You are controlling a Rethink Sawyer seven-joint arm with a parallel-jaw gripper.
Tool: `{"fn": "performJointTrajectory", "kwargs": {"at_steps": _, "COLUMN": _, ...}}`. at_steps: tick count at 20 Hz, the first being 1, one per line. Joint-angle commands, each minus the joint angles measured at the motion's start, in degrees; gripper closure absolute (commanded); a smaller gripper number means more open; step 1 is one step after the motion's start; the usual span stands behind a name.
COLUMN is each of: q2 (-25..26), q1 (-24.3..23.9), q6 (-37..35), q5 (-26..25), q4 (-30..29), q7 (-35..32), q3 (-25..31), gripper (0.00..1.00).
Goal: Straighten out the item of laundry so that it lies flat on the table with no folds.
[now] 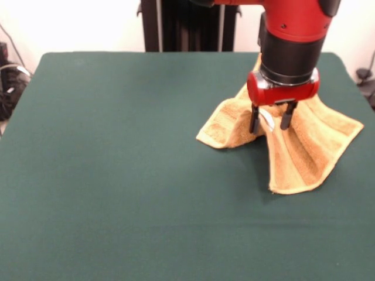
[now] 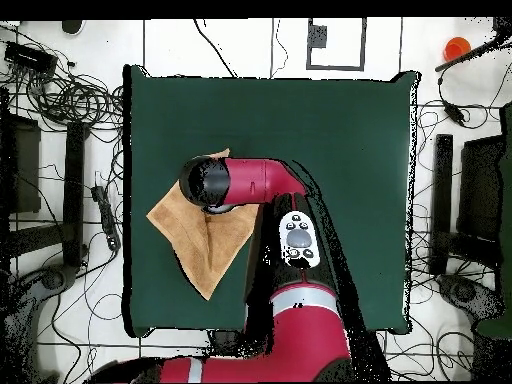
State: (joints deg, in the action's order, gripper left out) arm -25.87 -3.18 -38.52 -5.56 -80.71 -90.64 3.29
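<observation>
The towel (image 1: 293, 146) lies at the right of the table (image 1: 117, 175) in the front view, toward the far side and near the right edge; in the overhead view it sits by the table's left edge, half hidden under the arm. It is not flat: its middle is drawn up into a peak, with one lobe spilling left and a longer one running toward the near right, a deep crease between them. The gripper (image 1: 270, 127) stands right over that peak with its two dark fingers (image 1: 255, 120) a little apart, straddling the raised fold where a white label shows; whether they actually pinch cloth I cannot tell. The step looks like hovering over the bunched centre. Next, the move likely calls for pulling a lobe outward until the crease opens.
</observation>
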Motion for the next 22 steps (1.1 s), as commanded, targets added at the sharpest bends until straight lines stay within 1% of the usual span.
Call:
{"fn": "performJointTrajectory", "kwargs": {"at_steps": 1, "q2": 1.7, "q1": 1.59, "q6": 1.41, "q5": -2.61, "q4": -3.91, "q7": -6.54, "q3": 0.34, "gripper": 0.0}}
{"fn": "performJointTrajectory", "kwargs": {"at_steps": 11, "q2": 2.54, "q1": 1.77, "q6": 2.0, "q5": -3.75, "q4": -3.92, "q7": -7.42, "q3": 0.45, "gripper": 0.0}}
{"fn": "performJointTrajectory", "kwargs": {"at_steps": 20, "q2": 1.92, "q1": 2.73, "q6": 4.29, "q5": -3.91, "q4": -6.73, "q7": -8.81, "q3": 0.26, "gripper": 0.0}}
{"fn": "performJointTrajectory", "kwargs": {"at_steps": 22, "q2": 1.33, "q1": 2.32, "q6": 5.01, "q5": -3.83, "q4": -8.44, "q7": -8.45, "q3": 0.72, "gripper": 0.0}}
